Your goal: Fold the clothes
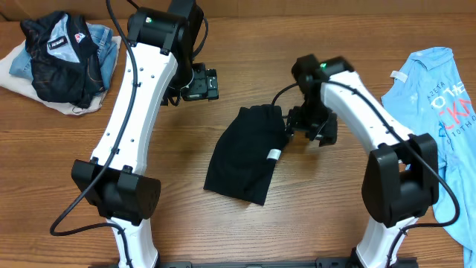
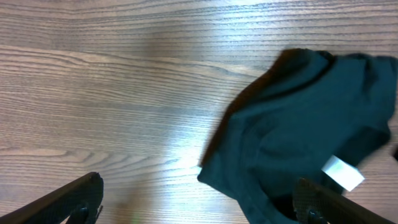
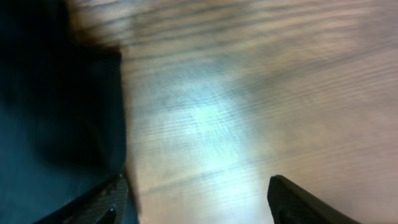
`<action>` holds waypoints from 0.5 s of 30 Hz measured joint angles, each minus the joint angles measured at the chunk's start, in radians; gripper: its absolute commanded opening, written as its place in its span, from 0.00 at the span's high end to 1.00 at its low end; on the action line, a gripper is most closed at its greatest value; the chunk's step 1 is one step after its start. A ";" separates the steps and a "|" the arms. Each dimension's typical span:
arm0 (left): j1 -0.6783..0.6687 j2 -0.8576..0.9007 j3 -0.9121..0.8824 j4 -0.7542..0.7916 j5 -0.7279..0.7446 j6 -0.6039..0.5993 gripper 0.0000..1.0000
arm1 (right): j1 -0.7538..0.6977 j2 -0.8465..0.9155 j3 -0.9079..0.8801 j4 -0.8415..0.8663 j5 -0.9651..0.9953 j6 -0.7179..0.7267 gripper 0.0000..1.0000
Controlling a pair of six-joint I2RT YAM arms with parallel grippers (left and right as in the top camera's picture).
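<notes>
The black T-shirt lies folded into a compact bundle at the table's middle, with a small white label showing on its right side. My left gripper is open and empty, just up and left of the shirt. In the left wrist view the shirt and its label fill the right side, with bare wood between the fingers. My right gripper is open and empty at the shirt's right edge. In the right wrist view the shirt lies against the left finger.
A pile with a dark jacket with a logo patch lies at the back left corner. A light blue T-shirt with pink lettering lies at the right edge. The table is wooden.
</notes>
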 measured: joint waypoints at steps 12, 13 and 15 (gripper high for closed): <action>0.000 0.000 0.000 0.000 -0.045 0.000 0.00 | 0.079 -0.037 0.096 -0.040 -0.317 -0.065 0.30; 0.000 0.000 0.000 0.000 -0.045 0.000 0.00 | 0.106 -0.037 0.094 -0.026 -0.336 -0.064 0.31; 0.000 0.000 0.000 0.000 -0.045 0.000 0.00 | 0.147 -0.039 0.082 -0.008 -0.357 -0.054 0.32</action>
